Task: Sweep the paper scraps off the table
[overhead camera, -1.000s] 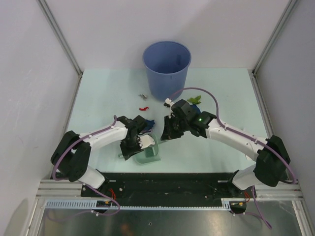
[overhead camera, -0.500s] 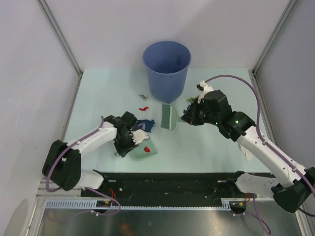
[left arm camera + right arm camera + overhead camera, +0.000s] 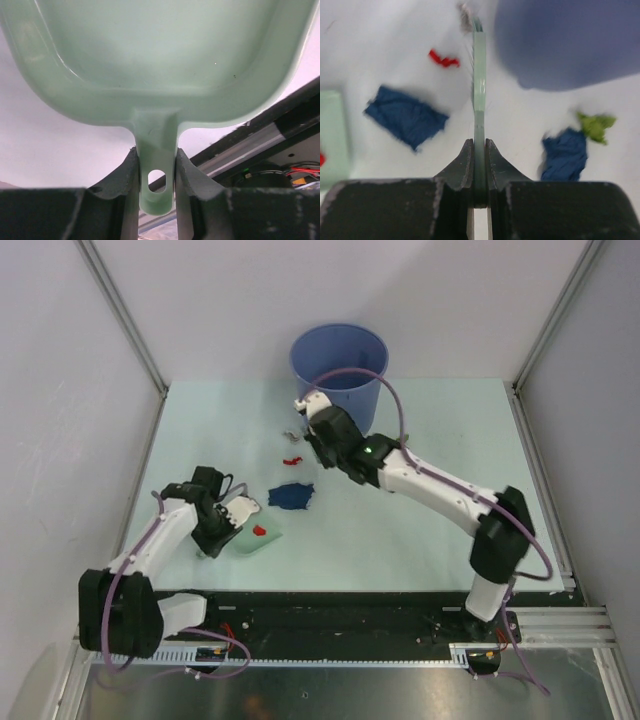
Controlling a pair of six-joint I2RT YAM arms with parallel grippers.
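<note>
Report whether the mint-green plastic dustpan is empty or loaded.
Loaded: one small red paper scrap lies inside the dustpan in the top view.

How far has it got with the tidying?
One red scrap already lies in the dustpan, gripped by the left gripper. The right gripper holds the brush near the bucket. Left on the table: two dark blue scraps, a red one, a green one.

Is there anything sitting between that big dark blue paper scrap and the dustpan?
Nothing visible. The dark blue scrap lies on bare table right beside the dustpan, which the left end effector holds by its handle. The loose red scrap lies farther back, not in between.
</note>
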